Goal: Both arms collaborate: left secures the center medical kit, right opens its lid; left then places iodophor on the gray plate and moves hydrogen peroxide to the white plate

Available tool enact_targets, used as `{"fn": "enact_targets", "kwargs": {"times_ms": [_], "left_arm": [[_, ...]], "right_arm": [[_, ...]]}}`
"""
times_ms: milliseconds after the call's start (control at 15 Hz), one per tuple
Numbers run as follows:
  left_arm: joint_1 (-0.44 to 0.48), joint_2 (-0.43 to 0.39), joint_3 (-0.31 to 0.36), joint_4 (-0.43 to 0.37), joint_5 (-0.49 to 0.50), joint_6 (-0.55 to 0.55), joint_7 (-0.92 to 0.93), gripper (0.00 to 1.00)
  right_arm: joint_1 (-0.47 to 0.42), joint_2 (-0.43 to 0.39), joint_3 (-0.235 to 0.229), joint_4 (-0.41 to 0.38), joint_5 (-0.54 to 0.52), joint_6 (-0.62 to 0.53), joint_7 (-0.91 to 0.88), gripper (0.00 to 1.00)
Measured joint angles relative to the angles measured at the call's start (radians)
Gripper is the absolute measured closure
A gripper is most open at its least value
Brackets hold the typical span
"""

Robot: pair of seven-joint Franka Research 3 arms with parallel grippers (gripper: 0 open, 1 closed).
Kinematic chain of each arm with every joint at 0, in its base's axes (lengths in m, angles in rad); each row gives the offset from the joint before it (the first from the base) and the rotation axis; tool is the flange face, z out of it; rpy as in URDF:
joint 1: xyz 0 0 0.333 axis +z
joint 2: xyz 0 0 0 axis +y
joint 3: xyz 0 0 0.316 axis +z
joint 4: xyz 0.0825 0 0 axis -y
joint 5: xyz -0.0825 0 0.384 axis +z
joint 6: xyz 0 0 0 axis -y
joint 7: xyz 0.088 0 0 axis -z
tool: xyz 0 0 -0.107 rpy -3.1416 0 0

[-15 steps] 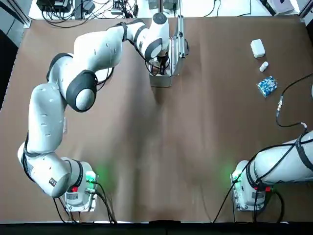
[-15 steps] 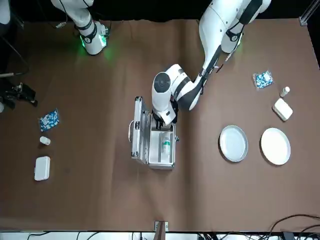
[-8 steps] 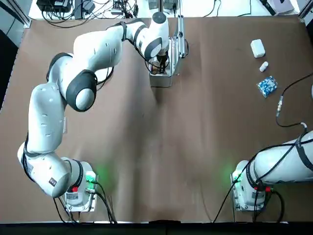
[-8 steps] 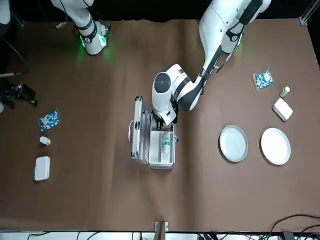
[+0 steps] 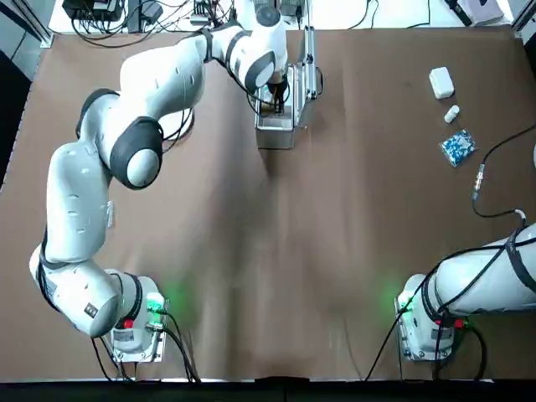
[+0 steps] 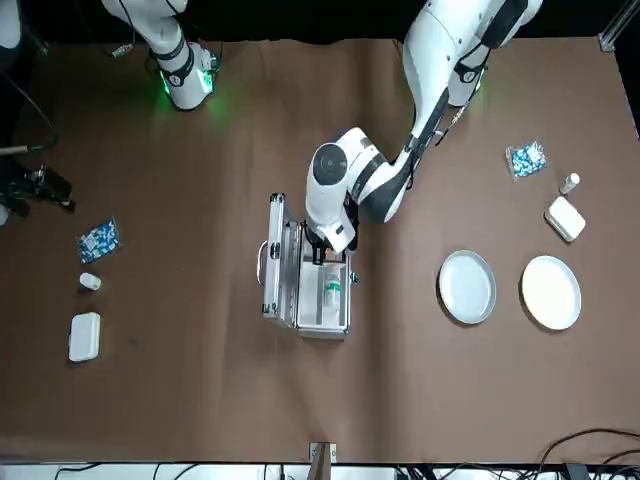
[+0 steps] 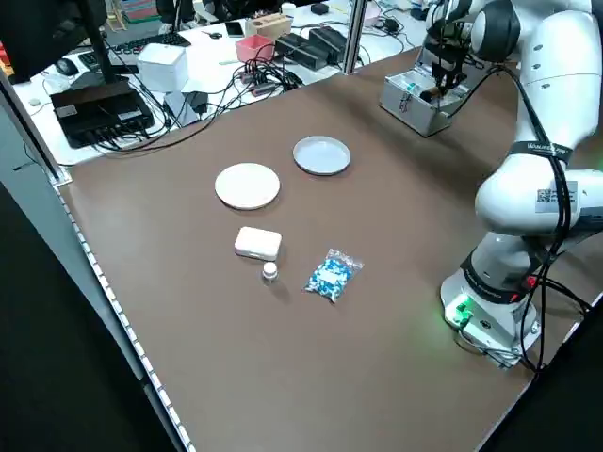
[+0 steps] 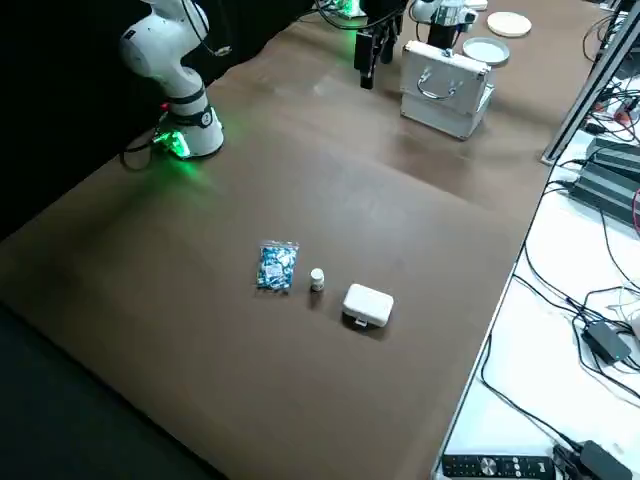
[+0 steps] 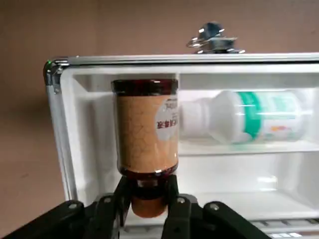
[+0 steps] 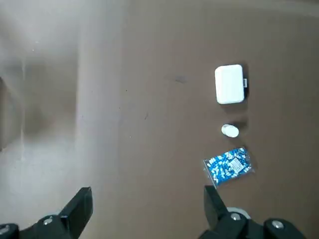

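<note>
My left gripper point(image 9: 148, 199) pinches the brown bottle point(image 9: 146, 132), its label print too small to read, inside the open case point(image 6: 305, 285) mid-table, while my right gripper point(image 10: 149, 211) gapes wide.

Brown table point(image 5: 276, 251); a white bench point(image 7: 203, 71) beyond it holds cables, boxes and a monitor point(image 7: 47, 28)

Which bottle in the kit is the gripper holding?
The brown iodophor, pinched at its cap by the left gripper. The teal-labelled hydrogen peroxide lies untouched in the kit.
</note>
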Motion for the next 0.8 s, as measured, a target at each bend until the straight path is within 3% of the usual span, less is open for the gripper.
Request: {"fn": "enact_targets", "kwargs": {"times_ms": [467, 600, 800], "left_arm": [[0.114, -0.104, -0.027, 0.008, -0.061, -0.047, 0.032, 0.67], [0.181, -0.125, -0.065, 0.007, -0.072, -0.081, 0.081, 0.67], [0.338, -0.151, -0.174, 0.008, -0.095, -0.129, 0.177, 0.67]], "right_arm": [[0.001, 0.0, 0.001, 0.0, 0.0, 0.0, 0.0, 0.01], [0.002, 0.0, 0.001, 0.0, 0.0, -0.001, 0.0, 0.01], [0.002, 0.0, 0.001, 0.0, 0.0, -0.001, 0.0, 0.01]]}}
